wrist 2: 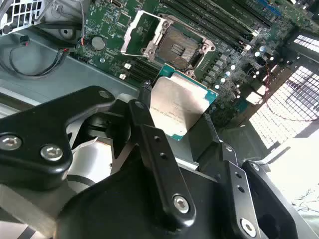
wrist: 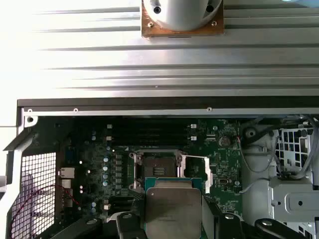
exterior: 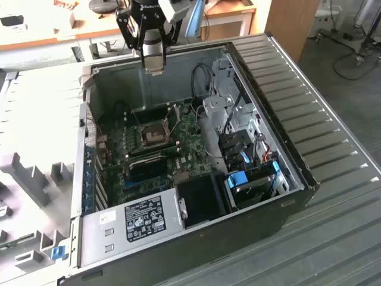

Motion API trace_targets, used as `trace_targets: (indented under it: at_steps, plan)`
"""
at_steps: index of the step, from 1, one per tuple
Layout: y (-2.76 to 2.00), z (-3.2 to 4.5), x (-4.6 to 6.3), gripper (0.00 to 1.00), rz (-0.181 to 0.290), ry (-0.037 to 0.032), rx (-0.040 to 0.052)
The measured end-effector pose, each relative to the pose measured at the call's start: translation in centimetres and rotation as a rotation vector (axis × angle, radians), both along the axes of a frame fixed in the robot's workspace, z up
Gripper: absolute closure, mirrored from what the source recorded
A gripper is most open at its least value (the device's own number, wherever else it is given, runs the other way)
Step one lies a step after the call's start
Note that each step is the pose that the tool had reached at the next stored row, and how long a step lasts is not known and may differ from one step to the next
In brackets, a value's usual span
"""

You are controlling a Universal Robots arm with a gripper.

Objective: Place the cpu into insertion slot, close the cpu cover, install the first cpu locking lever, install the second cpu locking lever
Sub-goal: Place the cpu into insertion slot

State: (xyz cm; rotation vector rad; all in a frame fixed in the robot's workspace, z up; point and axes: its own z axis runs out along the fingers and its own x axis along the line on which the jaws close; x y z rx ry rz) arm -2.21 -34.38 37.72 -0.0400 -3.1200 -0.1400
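The cpu [wrist 2: 183, 105] is clamped at two opposite edges by the gripper [wrist 2: 175, 103], closed to the chip's width.
It is held in the air above the insertion slot [wrist 2: 178, 47], apart from it; the slot is left bare, with the cpu cover [wrist 2: 141, 32] swung open just beside it.

Chip partly out of sight
In the first wrist view the cpu [wrist: 172, 209] runs off the picture's edge and covers one rim of the insertion slot [wrist: 157, 168].
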Motion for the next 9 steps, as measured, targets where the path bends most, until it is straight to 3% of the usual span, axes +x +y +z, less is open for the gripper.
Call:
trace_targets:
  at_steps: [9]
  plan:
    - [0.0,-0.02,-0.01,0.46,0.0,0.0,-0.0001]
